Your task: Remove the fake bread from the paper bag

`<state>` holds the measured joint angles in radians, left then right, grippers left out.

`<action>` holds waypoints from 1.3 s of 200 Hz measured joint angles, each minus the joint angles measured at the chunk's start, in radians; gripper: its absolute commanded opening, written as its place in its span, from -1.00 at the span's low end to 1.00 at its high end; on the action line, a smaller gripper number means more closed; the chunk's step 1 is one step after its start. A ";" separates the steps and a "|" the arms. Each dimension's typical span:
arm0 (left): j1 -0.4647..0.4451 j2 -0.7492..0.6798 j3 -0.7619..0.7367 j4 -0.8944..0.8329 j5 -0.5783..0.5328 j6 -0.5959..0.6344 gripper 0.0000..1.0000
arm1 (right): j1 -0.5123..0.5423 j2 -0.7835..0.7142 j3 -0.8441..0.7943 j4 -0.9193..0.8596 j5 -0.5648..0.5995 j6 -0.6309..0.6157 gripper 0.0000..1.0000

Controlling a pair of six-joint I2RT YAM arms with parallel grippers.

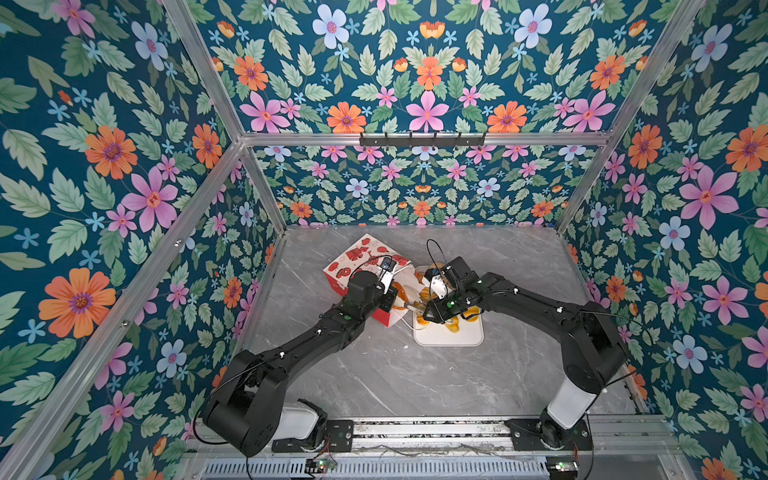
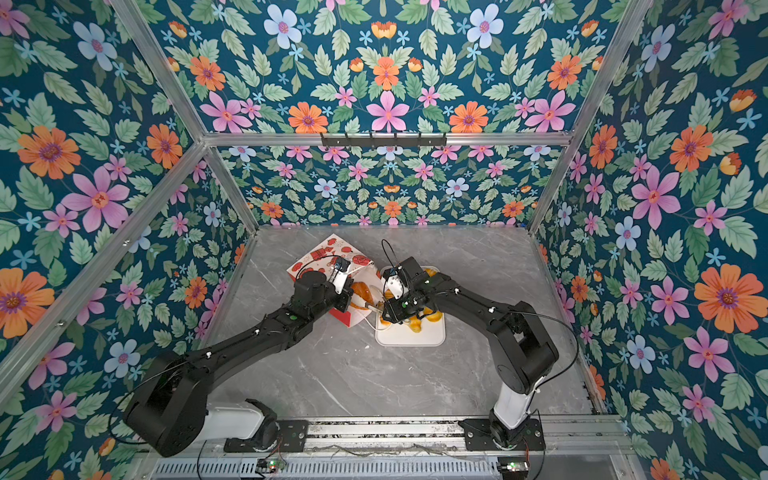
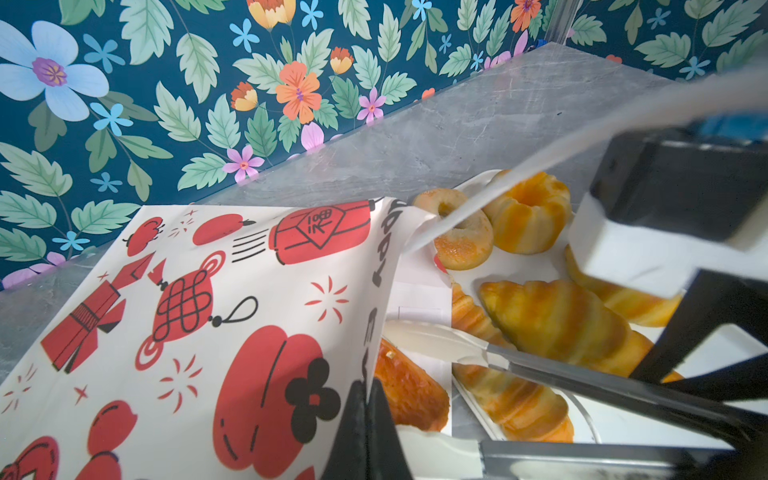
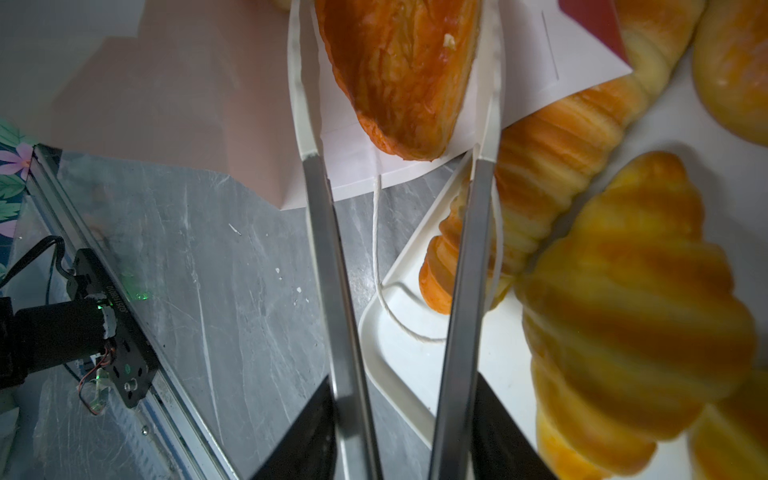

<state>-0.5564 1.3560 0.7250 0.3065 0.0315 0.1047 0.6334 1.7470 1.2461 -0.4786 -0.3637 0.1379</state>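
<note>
Paper rim of tipped bag (image 1: 357, 259) pinched in left hand (image 3: 368, 401), clenched, holding mouth open. Just inside that mouth, on bag's lower wall: glossy brown bread (image 4: 399, 75), long axis in line with tongs (image 4: 328, 257), tapered end pointing out at right hand (image 4: 405, 436). Tong tips flanking it, contact unclear; tongs grasped by right hand, the nearer one. Likely next: squeeze, pull straight out. Right of bag, more bread on tray (image 4: 390, 365).
</note>
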 measured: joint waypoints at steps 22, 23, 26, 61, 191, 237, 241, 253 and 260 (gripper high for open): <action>0.000 0.002 0.000 0.000 0.000 0.000 -1.00 | 0.000 0.014 0.010 -0.013 -0.008 -0.007 -0.08; 0.000 0.002 0.000 0.000 0.000 0.000 -1.00 | 0.000 0.014 0.011 -0.014 -0.009 -0.007 -0.08; 0.000 0.002 0.000 0.000 0.000 0.000 -1.00 | 0.000 0.015 0.011 -0.017 -0.010 -0.007 -0.09; 0.000 0.002 -0.001 0.003 -0.001 0.000 -1.00 | 0.000 0.024 0.023 -0.035 -0.018 -0.012 -0.19; 0.004 -0.007 -0.016 0.013 -0.003 0.000 -1.00 | -0.001 0.029 0.019 -0.048 -0.024 -0.026 -0.53; 0.005 -0.011 -0.018 0.013 -0.007 0.000 -1.00 | -0.007 -0.029 0.002 -0.059 -0.017 -0.025 -0.58; 0.005 -0.011 -0.018 0.013 -0.008 0.000 -1.00 | -0.007 -0.035 0.000 -0.061 -0.016 -0.024 -0.58; 0.005 -0.011 -0.018 0.013 -0.011 0.000 -1.00 | -0.009 -0.056 -0.005 -0.071 -0.014 -0.017 -0.59; 0.005 -0.010 -0.018 0.014 -0.013 0.000 -1.00 | -0.009 -0.066 -0.006 -0.077 -0.010 -0.016 -0.59</action>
<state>-0.5514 1.3457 0.7071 0.3202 0.0181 0.1043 0.6247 1.6814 1.2400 -0.5552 -0.3733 0.1215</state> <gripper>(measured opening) 0.050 0.296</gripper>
